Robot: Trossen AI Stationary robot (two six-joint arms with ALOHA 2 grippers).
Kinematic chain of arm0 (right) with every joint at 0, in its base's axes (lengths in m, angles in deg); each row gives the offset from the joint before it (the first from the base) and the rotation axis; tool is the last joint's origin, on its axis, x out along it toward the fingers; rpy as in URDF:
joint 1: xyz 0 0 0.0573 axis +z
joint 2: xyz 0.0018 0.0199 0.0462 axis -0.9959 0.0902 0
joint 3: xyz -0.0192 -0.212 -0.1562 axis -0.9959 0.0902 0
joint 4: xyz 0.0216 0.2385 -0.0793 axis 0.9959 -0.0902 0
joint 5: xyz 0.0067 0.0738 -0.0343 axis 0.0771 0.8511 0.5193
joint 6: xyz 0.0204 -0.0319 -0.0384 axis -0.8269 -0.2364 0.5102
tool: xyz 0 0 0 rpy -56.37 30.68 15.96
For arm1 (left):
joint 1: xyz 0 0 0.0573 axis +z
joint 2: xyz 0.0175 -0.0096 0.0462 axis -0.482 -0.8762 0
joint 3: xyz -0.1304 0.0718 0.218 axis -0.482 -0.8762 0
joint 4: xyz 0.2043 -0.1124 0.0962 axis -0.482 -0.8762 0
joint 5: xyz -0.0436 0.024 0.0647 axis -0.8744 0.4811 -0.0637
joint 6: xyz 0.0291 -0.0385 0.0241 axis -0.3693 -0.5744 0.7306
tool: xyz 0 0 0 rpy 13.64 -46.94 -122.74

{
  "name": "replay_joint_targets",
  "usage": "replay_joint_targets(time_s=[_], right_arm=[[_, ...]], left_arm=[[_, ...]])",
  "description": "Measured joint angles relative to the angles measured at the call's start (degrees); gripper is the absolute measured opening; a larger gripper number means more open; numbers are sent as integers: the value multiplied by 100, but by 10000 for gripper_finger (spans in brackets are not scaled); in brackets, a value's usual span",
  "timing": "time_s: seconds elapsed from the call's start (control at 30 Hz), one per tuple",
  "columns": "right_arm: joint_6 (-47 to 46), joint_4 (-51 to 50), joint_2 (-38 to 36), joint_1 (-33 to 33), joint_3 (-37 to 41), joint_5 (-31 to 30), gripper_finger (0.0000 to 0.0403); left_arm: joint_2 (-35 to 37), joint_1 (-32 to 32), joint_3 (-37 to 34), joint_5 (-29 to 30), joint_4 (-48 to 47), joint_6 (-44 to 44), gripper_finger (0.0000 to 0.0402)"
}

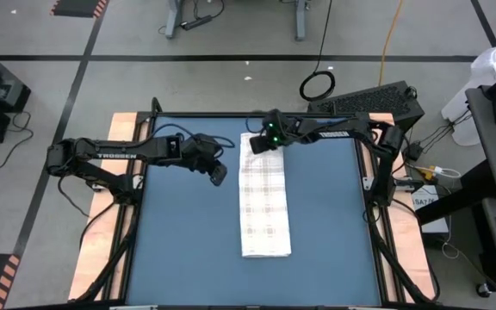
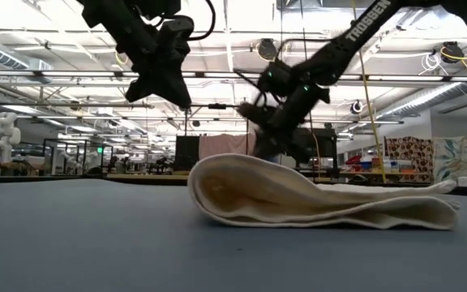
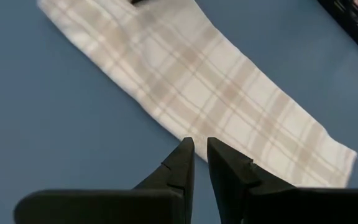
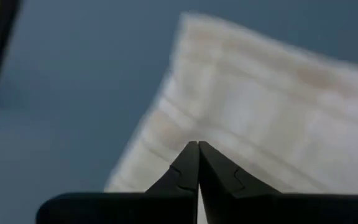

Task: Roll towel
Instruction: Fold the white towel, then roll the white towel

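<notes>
The towel (image 1: 265,202), white with a faint beige plaid, lies folded into a long strip down the middle of the blue table, its left long side a rounded fold. My right gripper (image 1: 263,142) is shut and hovers over the towel's far end (image 4: 241,106); no cloth shows between its fingers. My left gripper (image 1: 219,175) hangs above the table, left of the towel (image 3: 185,74). Its fingers are almost shut, with a narrow gap between them, and hold nothing.
The blue table top (image 1: 179,232) has bare room left and right of the towel. A dark frame (image 1: 364,185) runs along the table's edges, and wooden boards (image 1: 102,250) flank it. A keyboard (image 1: 377,99) lies off to the right of the table's nearer half.
</notes>
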Motion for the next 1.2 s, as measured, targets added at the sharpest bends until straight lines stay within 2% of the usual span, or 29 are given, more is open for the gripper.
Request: replay_joint_targets(time_s=[0.2, 0.37, 0.53, 0.63, 0.9, 1.0, 1.1, 1.2], right_arm=[[-229, -27, 362, 126, -542, -522, 0], [-498, -126, 515, 153, -677, -249, 0], [-178, -731, -168, 381, -688, -202, 0], [92, -1431, -651, 668, -686, -212, 0], [473, -3384, -1820, 2108, -686, -276, 0], [622, -3763, -2213, 2689, -686, -869, 0], [968, -4021, -2475, 3108, -686, -1613, 0], [1511, -4261, -2652, 3297, -684, -1868, 0]], left_arm=[[0, -4, 0, -330, 5, 1, 51], [18, -2, 0, -607, -99, 239, 51], [153, -17, -2, -728, -371, 800, 51], [309, -31, -4, -760, -462, 1233, 51], [786, -52, -4, -1189, -173, 2363, 51], [826, -52, -4, -1576, 108, 2689, 51], [726, -64, -4, -1706, 349, 2756, 51], [546, -75, -4, -1702, 500, 2722, 51]])
